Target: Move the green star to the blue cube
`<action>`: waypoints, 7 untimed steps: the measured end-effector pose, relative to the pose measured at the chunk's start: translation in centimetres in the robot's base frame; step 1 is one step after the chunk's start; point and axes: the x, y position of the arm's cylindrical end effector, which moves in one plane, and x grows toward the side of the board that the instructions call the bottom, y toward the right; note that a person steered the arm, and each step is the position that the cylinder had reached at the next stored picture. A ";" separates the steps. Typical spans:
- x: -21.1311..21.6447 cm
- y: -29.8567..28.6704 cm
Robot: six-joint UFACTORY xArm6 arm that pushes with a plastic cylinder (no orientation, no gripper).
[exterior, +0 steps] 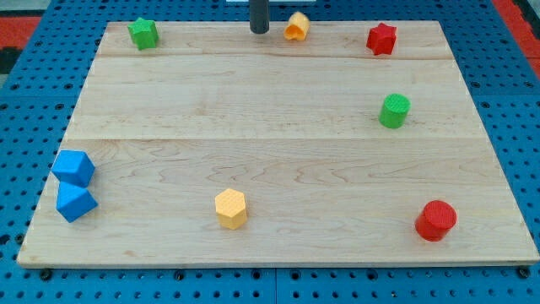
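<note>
Pale wooden board on blue pegboard; red patches at both top corners of view. Near edge: red cylinder at 4 o'clock, yellow hexagonal block at 6, two blue blocks at 8: blue cube touching second blue block below it. Mid-right: green cylinder. Far edge: green star at 11, red star at 1, orange block near 12. My tip just left of orange block, well right of green star, touching nothing, holding nothing.
</note>
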 end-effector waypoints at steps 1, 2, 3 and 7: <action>-0.1 -0.2; -0.1 -1.3; -0.2 -1.5; -0.1 -12.9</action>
